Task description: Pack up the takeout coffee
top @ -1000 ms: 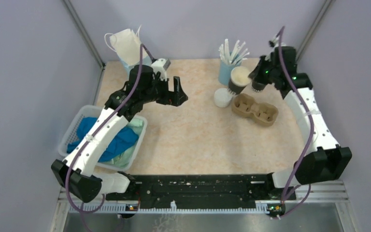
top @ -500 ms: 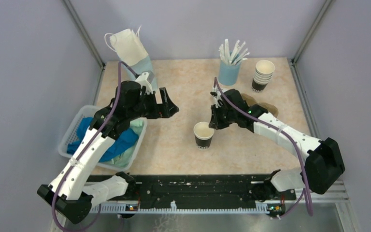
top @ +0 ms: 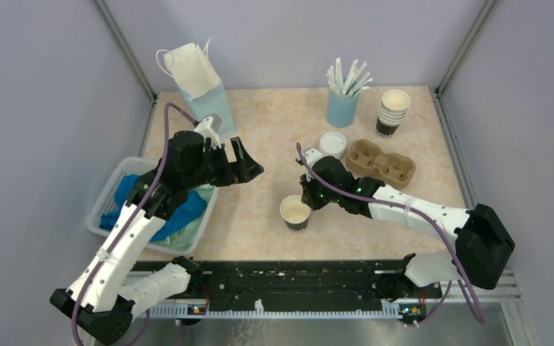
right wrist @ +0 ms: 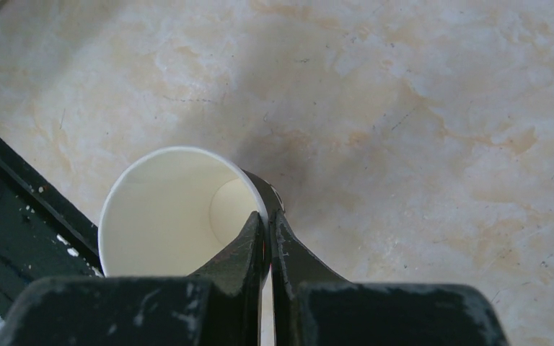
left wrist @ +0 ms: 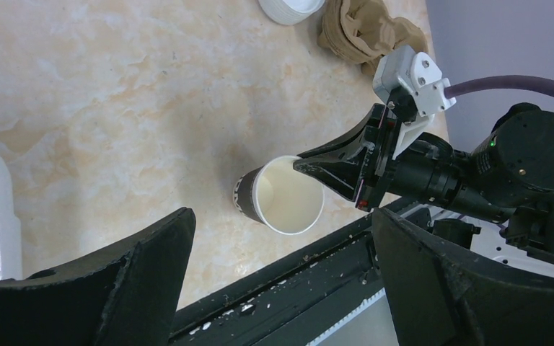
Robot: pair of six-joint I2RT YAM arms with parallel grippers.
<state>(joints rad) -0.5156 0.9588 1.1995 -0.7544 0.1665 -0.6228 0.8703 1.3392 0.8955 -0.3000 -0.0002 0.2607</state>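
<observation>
The takeout coffee is a dark paper cup with a cream inside and no lid on it. It stands upright near the table's front middle. My right gripper is shut on its rim, one finger inside and one outside, as the right wrist view shows at the gripper and cup. My left gripper hangs open to the cup's left, over the table. In its wrist view the cup shows beyond the open left gripper with nothing between the fingers.
A stack of white lids and a brown cardboard cup carrier lie behind the cup. A stack of lidless cups and a blue holder of white sticks stand at the back. A paper bag and a white basket of cloth are on the left.
My right arm has carried the cup from the back right, by the stack, to the front middle of the table. My left arm has drawn back slightly toward the near left.
</observation>
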